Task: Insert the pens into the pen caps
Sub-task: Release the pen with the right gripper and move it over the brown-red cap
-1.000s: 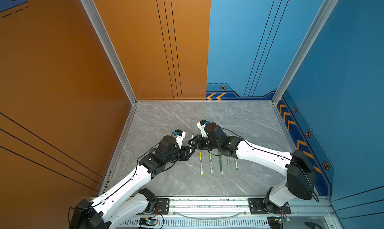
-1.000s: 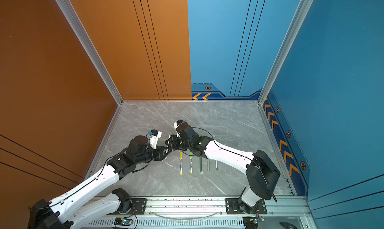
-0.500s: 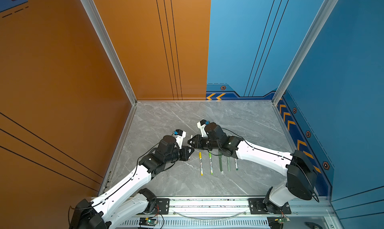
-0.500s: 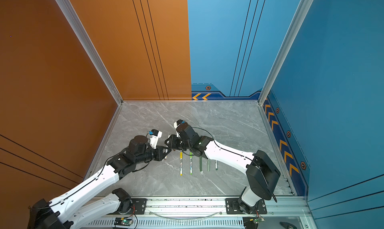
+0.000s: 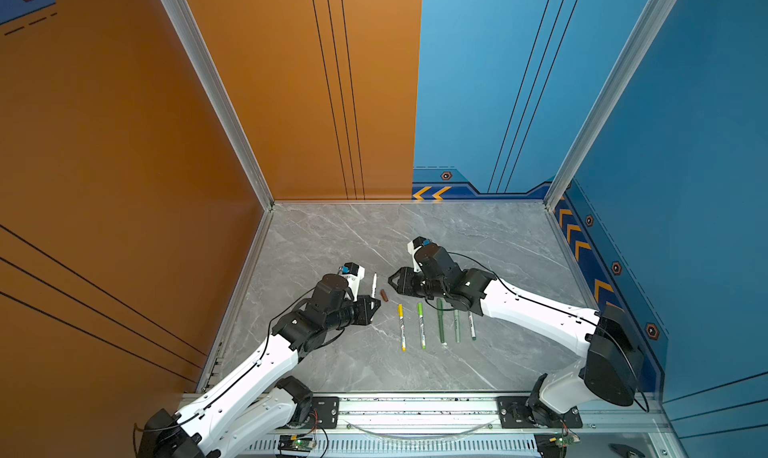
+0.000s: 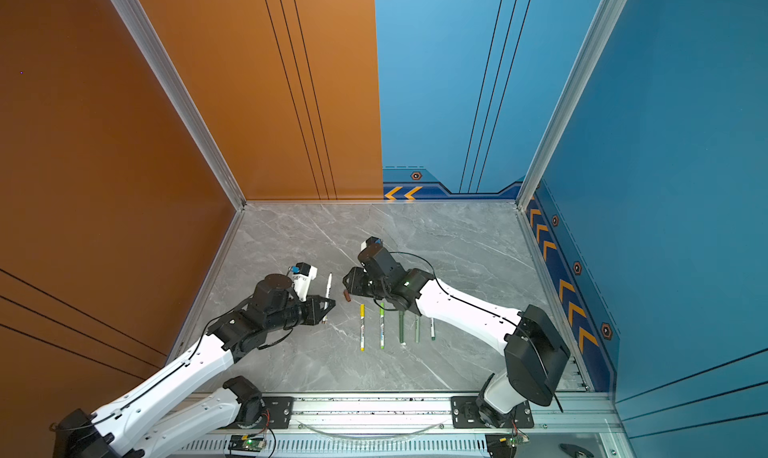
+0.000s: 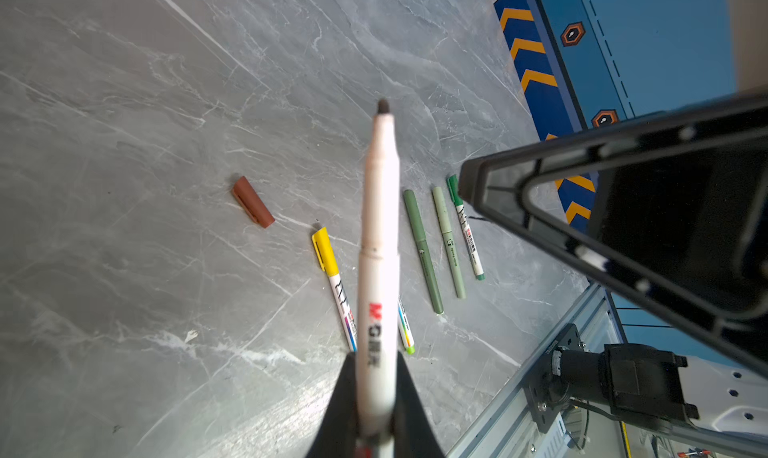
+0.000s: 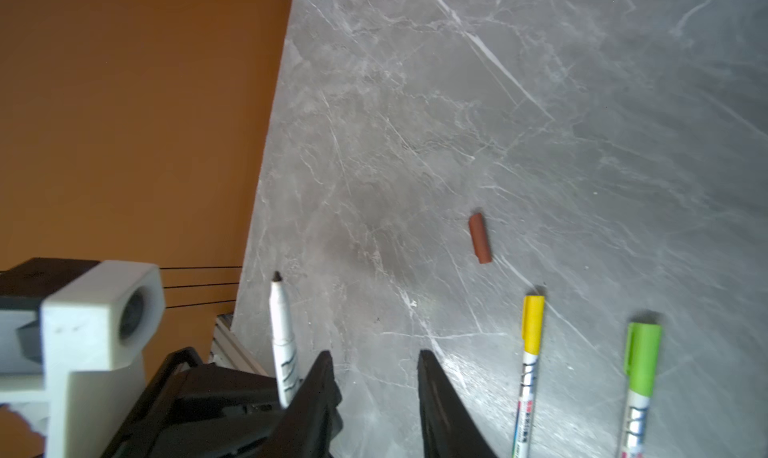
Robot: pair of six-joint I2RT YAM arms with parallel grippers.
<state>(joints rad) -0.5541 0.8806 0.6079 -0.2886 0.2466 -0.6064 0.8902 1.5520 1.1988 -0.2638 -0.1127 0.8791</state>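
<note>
Left gripper (image 5: 375,304) jaws pressed together on white pen (image 5: 373,284), gripped low on the barrel; left wrist view shows both fingers (image 7: 409,393) tight against the barrel with printed lettering just above them. Pen rises out of the jaws, its bare dark tip pointing toward the back wall in both top views, with no cap on it. Brown cap (image 5: 384,295) lies flat on the grey marble table (image 5: 332,235), between the two grippers, touching neither gripper nor pen, just beside the far end of the pen row. Right gripper (image 5: 392,284) jaws apart with nothing between them; right wrist view shows bare table through the gap (image 8: 376,356) and the brown cap (image 8: 480,238) lying ahead of the fingertips. Row of five pens lies side by side on the table, roughly parallel, none touching. Going rightward: yellow pen (image 5: 401,327) with yellow cap on; lime pen (image 5: 421,325) with lime cap on; dark olive pen (image 5: 440,325); pale sage pen (image 5: 457,327); green-ended white pen (image 5: 472,327) with green cap on. Far ends of the last three sit under the right arm in both top views. Olive and sage caps appear fitted in the left wrist view.
</note>
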